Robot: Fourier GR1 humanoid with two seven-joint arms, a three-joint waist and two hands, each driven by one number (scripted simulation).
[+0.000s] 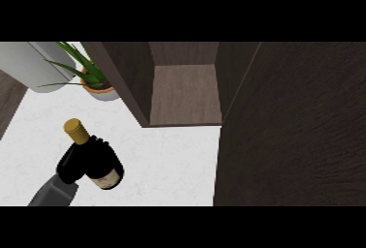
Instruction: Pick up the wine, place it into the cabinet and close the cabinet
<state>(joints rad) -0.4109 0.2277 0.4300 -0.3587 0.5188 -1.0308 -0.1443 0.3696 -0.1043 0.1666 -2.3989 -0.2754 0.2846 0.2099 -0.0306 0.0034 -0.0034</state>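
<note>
Head view: at about seven o'clock the left hand point(71, 162) comes in on its grey forearm from the lower edge, its black fingers curled round a wine bottle point(97, 162), grasping it. The bottle is dark, with a gold-capped neck that points toward eleven o'clock and a pale label near its base at five o'clock; the label's writing is too small to read. The bottle is over the white worktop point(172, 160), apart from the cabinet. The cabinet point(186, 92) stands at twelve o'clock, open, with a bare wooden shelf inside. Its dark door point(293, 126) fills the picture from one to five o'clock, swung out toward the viewer. At ten o'clock a potted plant point(97, 80) sits on the worktop, just beside the cabinet's left wall, and a grey cylinder point(32, 63) lies beyond it at the upper left.
</note>
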